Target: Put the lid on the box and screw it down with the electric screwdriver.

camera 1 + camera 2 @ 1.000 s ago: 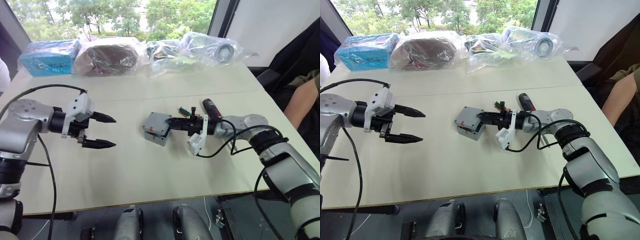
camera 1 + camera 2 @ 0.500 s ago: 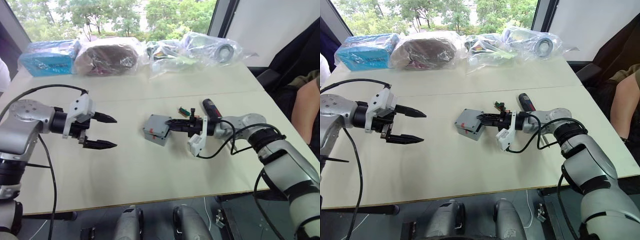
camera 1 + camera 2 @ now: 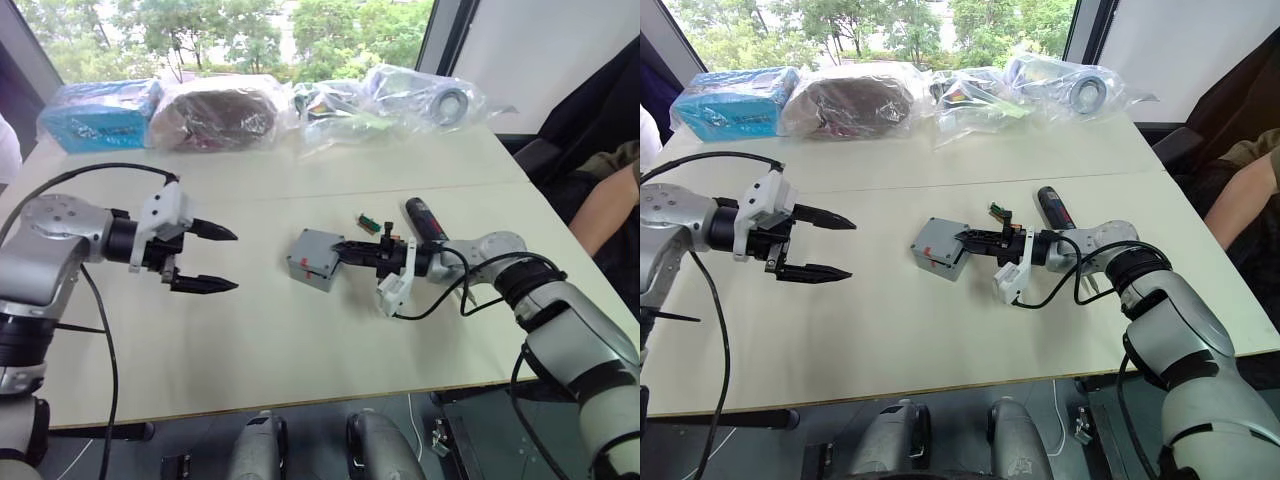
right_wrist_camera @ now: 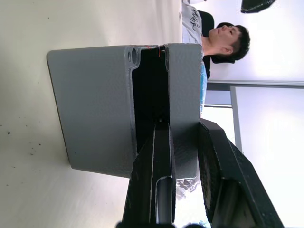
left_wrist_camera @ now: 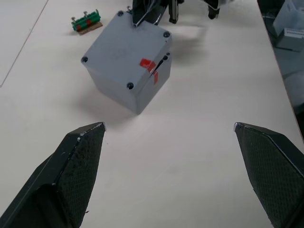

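Mid-desk point(image 3: 300, 340), the small grey plastic lid point(image 4: 183, 95) sits ajar on the deeper grey square box point(image 3: 312, 259) — the right hand point(image 3: 345, 247) grasps the lid's edge. Left hand point(image 3: 218, 259) released, well apart.

Left tool point(image 3: 207, 258) slightly higher, nearer the box point(image 3: 311, 259).

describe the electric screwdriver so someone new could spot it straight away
Start at the pale table and find the small grey box near its middle. Just beyond the right tool lies the electric screwdriver: a slim black pen-shaped stick with a reddish band, unlike the tiny green-and-brown block beside it.
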Controlling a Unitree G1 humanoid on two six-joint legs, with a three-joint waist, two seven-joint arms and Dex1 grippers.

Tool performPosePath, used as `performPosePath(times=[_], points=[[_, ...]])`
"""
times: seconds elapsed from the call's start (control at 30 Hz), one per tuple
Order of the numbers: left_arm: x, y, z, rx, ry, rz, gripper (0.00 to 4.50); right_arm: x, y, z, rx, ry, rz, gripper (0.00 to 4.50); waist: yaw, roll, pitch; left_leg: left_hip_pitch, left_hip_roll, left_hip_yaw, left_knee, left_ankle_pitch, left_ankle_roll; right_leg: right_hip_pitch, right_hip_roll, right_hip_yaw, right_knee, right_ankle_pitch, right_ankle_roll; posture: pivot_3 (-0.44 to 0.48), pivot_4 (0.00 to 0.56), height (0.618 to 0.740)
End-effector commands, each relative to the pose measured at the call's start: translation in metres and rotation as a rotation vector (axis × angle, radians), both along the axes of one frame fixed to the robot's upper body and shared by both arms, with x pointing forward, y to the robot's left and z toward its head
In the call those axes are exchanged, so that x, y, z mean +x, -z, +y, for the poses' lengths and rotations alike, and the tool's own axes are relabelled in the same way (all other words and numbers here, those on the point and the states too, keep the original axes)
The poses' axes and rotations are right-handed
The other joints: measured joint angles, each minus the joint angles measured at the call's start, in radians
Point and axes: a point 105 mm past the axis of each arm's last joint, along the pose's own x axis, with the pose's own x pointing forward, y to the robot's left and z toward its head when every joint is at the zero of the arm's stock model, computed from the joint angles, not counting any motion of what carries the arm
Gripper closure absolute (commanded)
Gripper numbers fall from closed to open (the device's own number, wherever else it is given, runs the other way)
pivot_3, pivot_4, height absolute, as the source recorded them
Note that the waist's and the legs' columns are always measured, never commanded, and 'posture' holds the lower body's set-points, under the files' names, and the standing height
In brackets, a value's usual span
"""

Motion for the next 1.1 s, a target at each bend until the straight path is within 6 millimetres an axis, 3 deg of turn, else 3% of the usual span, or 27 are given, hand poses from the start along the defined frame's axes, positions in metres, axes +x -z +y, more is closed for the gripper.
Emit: performPosePath(times=[0.03,0.17,0.37,0.43,0.63,0.87,0.9,1.1], points=[[0.011,-0.01,-0.009,-0.018,-0.006,-0.054,0.04,-0.002,0.014,-0.005,-0.047,0.006,0.022,4.35,0.0,0.0,0.0,0.0,0.0,0.0,0.0,0.0,0.0,0.0,0.0,0.0,0.0,0.0,0.0,0.0,0.15,0.74],[0.035,-0.012,-0.027,-0.079,-0.037,-0.079,1.08,-0.002,0.016,-0.005,-0.052,0.005,0.019,4.35,0.002,0.0,0.0,0.002,-0.001,-0.001,0.0,0.0,0.0,0.002,0.0,-0.001,0.0,0.0,0.0,0.0,0.15,0.74],[0.052,0.002,-0.07,-0.154,0.032,-0.064,3.78,0.0,0.017,-0.008,-0.065,0.017,0.019,4.35,0.002,0.001,-0.001,0.003,-0.001,0.0,0.0,0.0,0.0,0.003,0.0,0.0,0.0,0.0,0.0,0.0,0.15,0.74],[0.057,0.01,-0.082,-0.159,0.046,-0.056,4.4,0.0,0.018,-0.008,-0.067,0.016,0.018,4.35,0.002,0.001,-0.001,0.004,-0.001,-0.001,0.0,0.0,0.0,0.004,0.0,-0.001,0.0,0.0,0.0,0.0,0.15,0.74],[0.069,0.046,-0.103,-0.071,0.06,-0.073,4.4,-0.002,0.02,-0.007,-0.075,0.008,0.021,4.35,0.001,0.002,-0.002,0.005,-0.001,0.0,0.0,0.0,0.0,0.004,0.0,0.0,0.0,0.0,0.0,0.0,0.15,0.74],[0.075,0.073,-0.098,0.035,0.065,-0.094,4.4,-0.006,0.022,-0.007,-0.102,-0.018,0.036,4.35,0.006,0.002,-0.002,0.009,-0.001,0.0,-0.001,0.0,0.0,0.008,0.0,0.0,0.0,0.0,0.0,0.0,0.15,0.74],[0.075,0.074,-0.098,0.04,0.066,-0.091,4.46,-0.006,0.021,-0.008,-0.104,-0.015,0.038,3.85,0.006,0.002,-0.002,0.009,-0.002,0.0,-0.001,0.0,0.001,0.009,-0.001,0.0,0.0,0.0,0.0,0.0,0.15,0.74],[0.072,0.085,-0.095,0.077,0.087,-0.059,4.5,-0.006,0.016,-0.014,-0.115,-0.013,0.054,1.95,0.004,0.002,-0.003,0.016,-0.002,0.0,-0.002,-0.001,0.002,0.016,-0.001,0.0,-0.001,0.0,0.0,0.0,0.15,0.74]])
